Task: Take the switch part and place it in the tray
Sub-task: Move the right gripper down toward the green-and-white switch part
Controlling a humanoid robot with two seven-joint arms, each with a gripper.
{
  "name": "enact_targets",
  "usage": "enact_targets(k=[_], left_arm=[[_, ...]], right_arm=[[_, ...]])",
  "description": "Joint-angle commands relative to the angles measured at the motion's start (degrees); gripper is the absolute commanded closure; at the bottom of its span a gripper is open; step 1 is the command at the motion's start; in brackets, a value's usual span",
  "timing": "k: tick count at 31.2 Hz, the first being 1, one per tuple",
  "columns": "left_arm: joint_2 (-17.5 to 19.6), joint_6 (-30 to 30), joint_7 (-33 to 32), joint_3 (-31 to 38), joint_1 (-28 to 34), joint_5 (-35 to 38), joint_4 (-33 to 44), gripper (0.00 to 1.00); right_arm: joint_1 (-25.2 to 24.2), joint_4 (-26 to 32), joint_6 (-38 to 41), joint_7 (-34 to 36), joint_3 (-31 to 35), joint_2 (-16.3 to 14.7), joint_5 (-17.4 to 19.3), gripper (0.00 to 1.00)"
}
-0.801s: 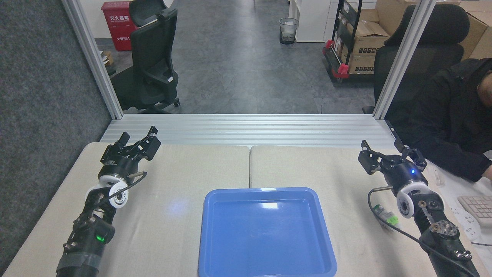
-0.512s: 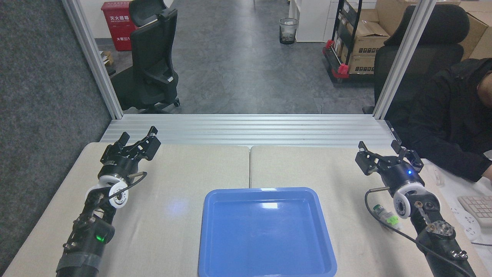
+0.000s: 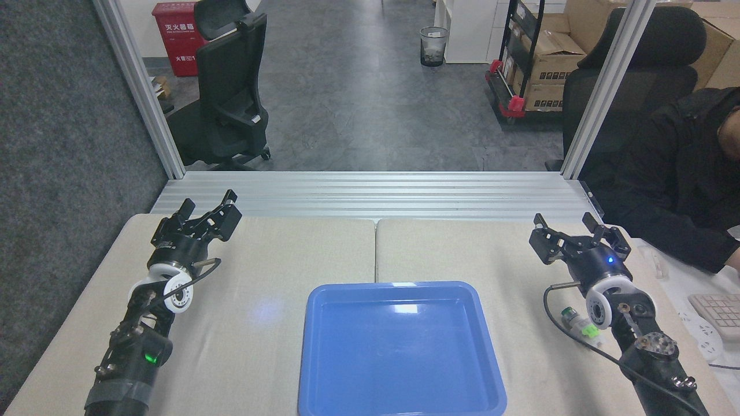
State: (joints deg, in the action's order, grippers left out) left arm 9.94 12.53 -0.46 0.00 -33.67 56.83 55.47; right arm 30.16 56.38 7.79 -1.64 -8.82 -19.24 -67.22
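The switch part [image 3: 580, 324] lies on the worktop [image 3: 260, 323] at the near right, well apart from the blue tray's [image 3: 399, 404] right rim and partly tucked under the right arm's wrist, with a black cable [image 3: 549, 309] looping just beside it. The right gripper [image 3: 572, 234] hangs farther out than the part, fingers spread and empty. The left gripper [image 3: 205, 216] sits at the far left with its fingers spread too, holding nothing, and it has no role here.

The step in hand looks like the reach for the part, not yet begun in earnest. To do it well, the right gripper should draw back toward the near edge and tip down over the part, since it now points past it. Line the fingers across the green middle block, the part's flattest hold, not the round head, which may roll. Keep the cable clear of the fingers. Lift straight up before crossing left to the tray.
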Motion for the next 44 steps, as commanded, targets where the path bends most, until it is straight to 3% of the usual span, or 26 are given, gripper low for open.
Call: enact_targets(k=[1, 7, 13, 17, 28, 31, 39, 44], left_arm=[[-0.01, 0.04, 0.02, -1.32, 0.01, -0.05, -0.01, 0.0], [-0.01, 0.04, 0.02, -1.32, 0.01, -0.05, -0.01, 0.0], [-0.01, 0.04, 0.02, -1.32, 0.0, -0.05, -0.01, 0.0], [-0.01, 0.04, 0.02, -1.32, -0.08, -0.05, -0.01, 0.0], [-0.01, 0.04, 0.02, -1.32, -0.08, -0.05, -0.01, 0.0], [-0.01, 0.04, 0.02, -1.41, -0.08, -0.05, -0.01, 0.0], [-0.01, 0.04, 0.02, -1.32, -0.08, -0.05, -0.01, 0.0], [-0.01, 0.04, 0.02, -1.32, -0.08, 0.04, -0.01, 0.0]], right_arm=[[-0.01, 0.31, 0.3, -0.12, 0.29, 0.52, 0.6, 0.01], [-0.01, 0.75, 1.79, -1.44, 0.64, -0.36, 2.62, 0.01], [-0.19, 2.77, 1.88, -6.27, 0.12, -3.61, 12.45, 0.01], [-0.54, 4.35, 2.4, -6.98, -0.15, -4.49, 15.72, 0.01], [-0.27, 5.32, 3.55, -7.06, -0.41, -4.84, 15.02, 0.02], [-0.71, 6.46, 3.64, -10.04, -0.5, -5.37, 14.75, 0.02], [-8.0, 13.58, 5.04, -10.49, -2.43, -13.45, 14.75, 0.02], [-10.29, 14.64, 5.31, -7.95, -2.35, -18.11, 14.93, 0.01]])
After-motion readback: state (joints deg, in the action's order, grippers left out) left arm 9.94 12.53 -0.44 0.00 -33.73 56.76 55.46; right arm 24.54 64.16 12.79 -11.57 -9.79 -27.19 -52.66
